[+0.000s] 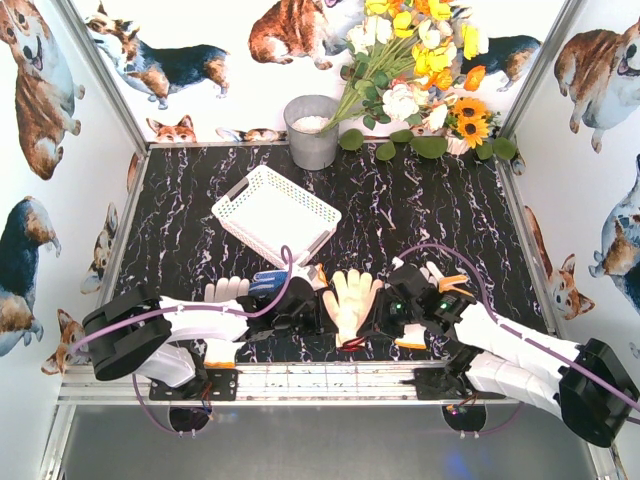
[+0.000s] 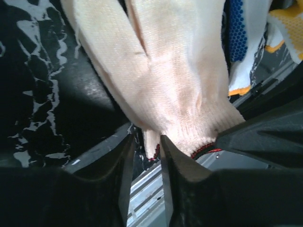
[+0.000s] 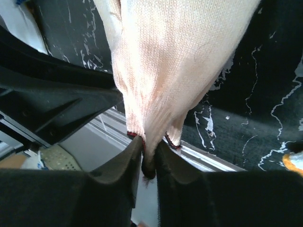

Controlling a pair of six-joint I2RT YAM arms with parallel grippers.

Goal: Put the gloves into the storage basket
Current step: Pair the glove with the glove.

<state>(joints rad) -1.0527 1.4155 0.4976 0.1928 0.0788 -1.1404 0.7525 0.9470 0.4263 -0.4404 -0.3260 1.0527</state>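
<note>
A cream glove (image 1: 352, 300) with a red cuff edge lies palm up at the table's near edge, between my two grippers. My right gripper (image 1: 380, 318) is shut on its cuff; in the right wrist view the fingertips (image 3: 149, 144) pinch the cuff of the glove (image 3: 175, 56). My left gripper (image 1: 320, 318) is narrowly open, and the glove (image 2: 165, 71) has a cuff corner between its tips (image 2: 146, 142), not clamped. A blue-dotted glove (image 1: 270, 283) and a white glove (image 1: 225, 290) lie by the left arm. An orange-trimmed glove (image 1: 450, 283) lies by the right arm. The white lattice basket (image 1: 275, 213) stands behind, empty.
A grey metal bucket (image 1: 312, 130) and a bunch of flowers (image 1: 420, 60) stand at the back. The metal rail (image 1: 340, 380) runs along the near edge just under the cuff. The blue-dotted glove (image 2: 239, 38) shows beside the cream one in the left wrist view.
</note>
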